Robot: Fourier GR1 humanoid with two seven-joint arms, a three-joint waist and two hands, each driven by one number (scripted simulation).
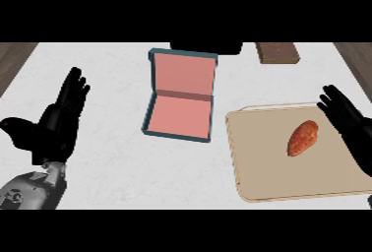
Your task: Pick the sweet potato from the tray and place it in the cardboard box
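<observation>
An orange-red sweet potato (303, 138) lies on a beige tray (269, 172) at the right of the counter. An open box (181, 101) with a teal outside and pink inside sits left of the tray, its lid folded back. My right hand (351, 127) is open, fingers straight, over the tray's right edge just right of the sweet potato and apart from it. At the left side of the counter my left hand (56, 123) rests open with fingers up, holding nothing.
A brown block (277, 53) lies at the back edge to the right. A dark object (206, 47) sits behind the box. Wooden floor shows past the counter's far corners.
</observation>
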